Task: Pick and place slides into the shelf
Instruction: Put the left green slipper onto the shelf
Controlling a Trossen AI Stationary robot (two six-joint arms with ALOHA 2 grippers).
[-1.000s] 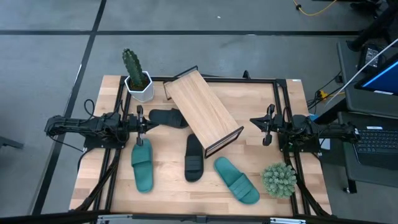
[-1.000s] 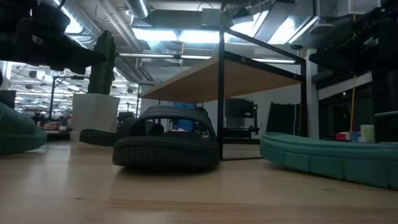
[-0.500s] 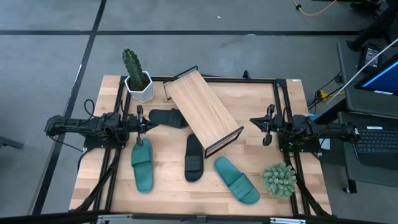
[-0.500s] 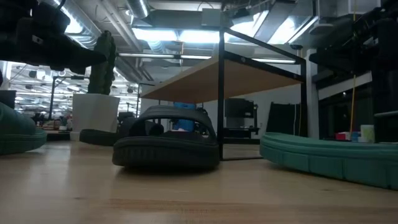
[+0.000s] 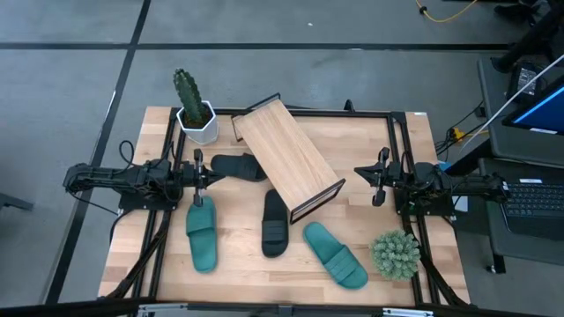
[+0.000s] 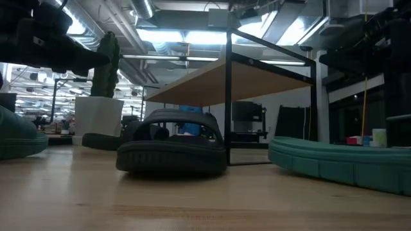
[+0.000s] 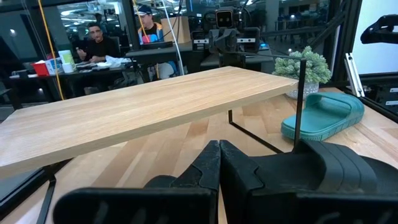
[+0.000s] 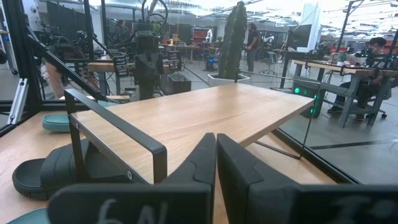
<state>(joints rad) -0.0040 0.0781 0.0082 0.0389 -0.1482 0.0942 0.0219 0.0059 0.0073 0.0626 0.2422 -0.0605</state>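
- Near edge of the tabletop (image 5: 238, 264): three slides lie flat — a teal slide (image 5: 202, 235) on the left, a black slide (image 5: 275, 224) in the middle, and a second teal slide (image 5: 336, 254) on the right, just beside a small round plant (image 5: 395, 254).
- Mid tabletop: the shelf (image 5: 286, 155) stands diagonally, its plank bare. The middle black slide has its far end at the shelf's near frame.
- The left end effector (image 5: 199, 173) waits at the left side, just beyond the left teal slide; its fingers (image 7: 211, 168) are pressed together and hold nothing.
- The right end effector (image 5: 377, 179) waits at the right side, well apart from every slide; its fingers (image 8: 208, 158) are likewise pressed together and empty.
- Farther back: the second black slide (image 5: 236, 166) lies partly under the shelf's left edge, near the left end effector. A potted cactus (image 5: 193, 108) stands at the far left corner.
- Step in hand, by judgement: none of the four slides is placed — the task is at its start, before the first pick.
- Next move, by judgement: an end effector must spread its fingers, descend over a slide's strap, and close; the left teal slide is the closest candidate for the left arm.
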